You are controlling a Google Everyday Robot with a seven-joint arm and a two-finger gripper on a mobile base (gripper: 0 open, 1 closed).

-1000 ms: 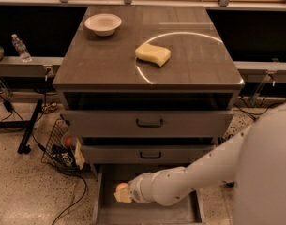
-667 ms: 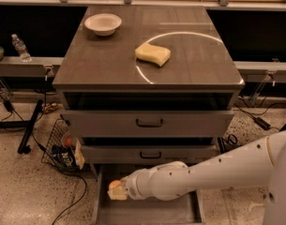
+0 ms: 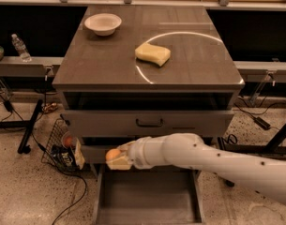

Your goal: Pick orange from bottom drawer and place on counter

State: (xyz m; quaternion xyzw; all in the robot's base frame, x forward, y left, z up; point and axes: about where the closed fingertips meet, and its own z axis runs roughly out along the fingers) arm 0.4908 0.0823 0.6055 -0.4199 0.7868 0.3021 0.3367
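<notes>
Camera view looks down on the bottom drawer (image 3: pixel 147 198), pulled out toward the viewer, with its flat grey floor showing between a left and a right side wall. Above the drawer's back left corner hangs the gripper (image 3: pixel 115 160), its pale fingers closed narrowly around the orange (image 3: pixel 112 154). The fruit is lifted off the drawer floor and above the rim of the walls, level with the drawer front just above. The white arm (image 3: pixel 203 156) crosses over the back edge of the bottom drawer and runs out past its right wall toward the lower right. Above the bottom drawer sit two wider grey fronts; the upper one (image 3: pixel 147 123) carries a black handle. Higher up lies the counter (image 3: pixel 100 64), its front edge overhanging them. On it, up and slightly right of the bottom drawer's middle, rests a yellow sponge (image 3: pixel 153 54), touching a pale arc mark (image 3: pixel 189 32); a white bowl (image 3: pixel 103 23) stands far back left. Left of the bottom drawer, on the floor, is a wire basket (image 3: pixel 56 146).
</notes>
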